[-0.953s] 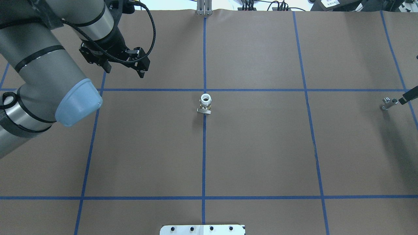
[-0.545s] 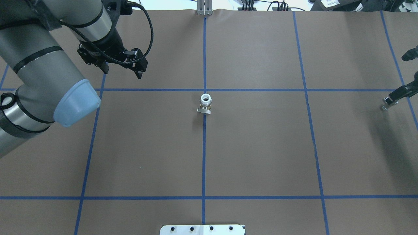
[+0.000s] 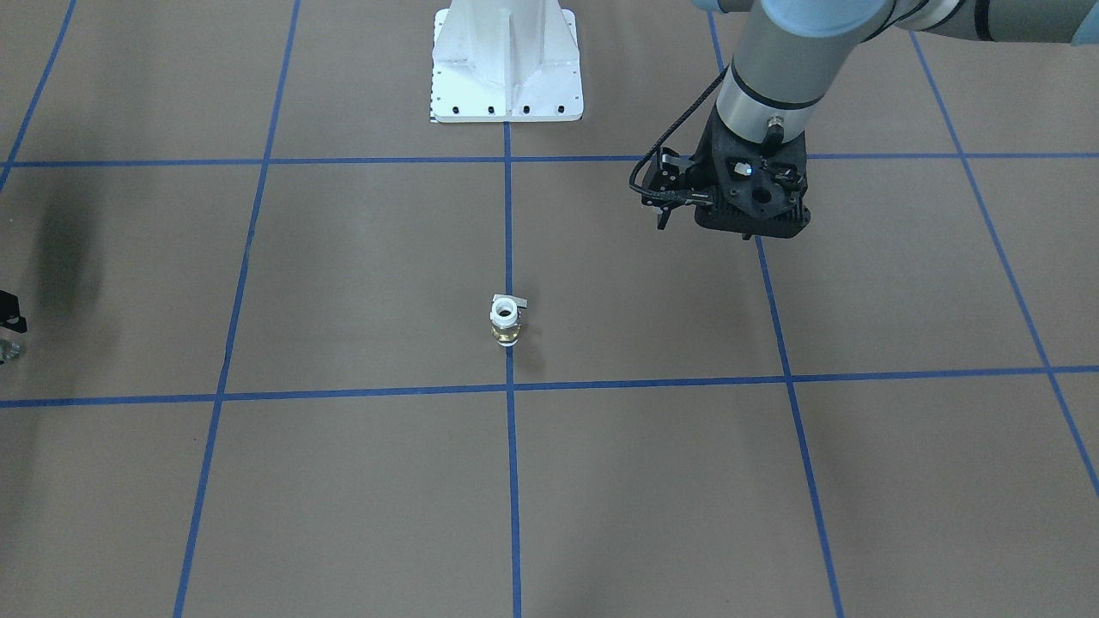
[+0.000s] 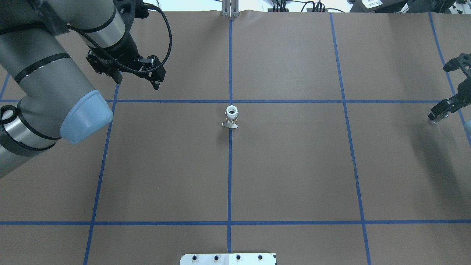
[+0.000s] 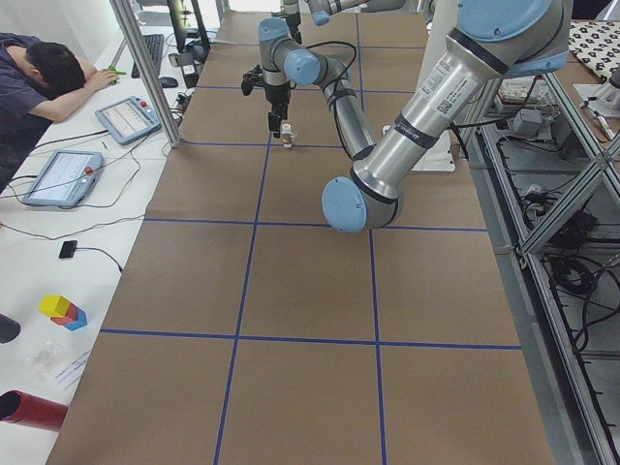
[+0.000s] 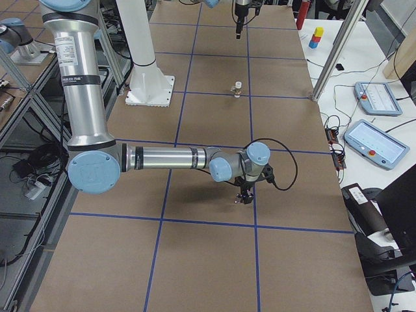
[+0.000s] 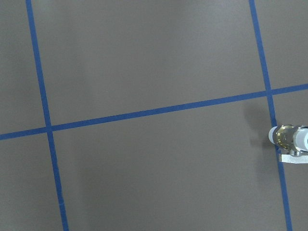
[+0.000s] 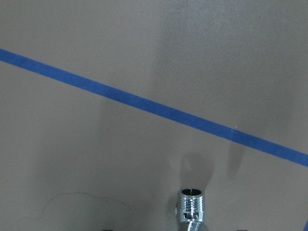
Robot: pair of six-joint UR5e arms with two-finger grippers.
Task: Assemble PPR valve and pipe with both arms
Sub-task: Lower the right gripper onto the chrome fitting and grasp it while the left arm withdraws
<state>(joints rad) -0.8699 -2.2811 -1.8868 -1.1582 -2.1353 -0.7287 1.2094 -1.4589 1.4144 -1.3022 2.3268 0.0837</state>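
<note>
The PPR valve [image 4: 232, 117] stands upright at the table's centre on a blue tape line, white end up, lever to the near side. It also shows in the front view [image 3: 505, 319] and at the right edge of the left wrist view [image 7: 291, 139]. The pipe [image 8: 191, 206], shiny and threaded, sits at the far right of the table [image 4: 433, 119]. My right gripper [image 4: 438, 114] is down at the pipe. Its fingers are outside its wrist view and it looks open. My left gripper [image 4: 157, 76] hovers open and empty, left of and beyond the valve.
Brown paper with a blue tape grid covers the table [image 4: 294, 165]. The white bolted pedestal [image 3: 505, 60] stands at the robot's side. Tablets, coloured blocks and a person [image 5: 44, 77] are off the table's far edge.
My right gripper has come in from the right edge and now stands over the pipe. My left gripper has hardly moved. The valve has not moved.
</note>
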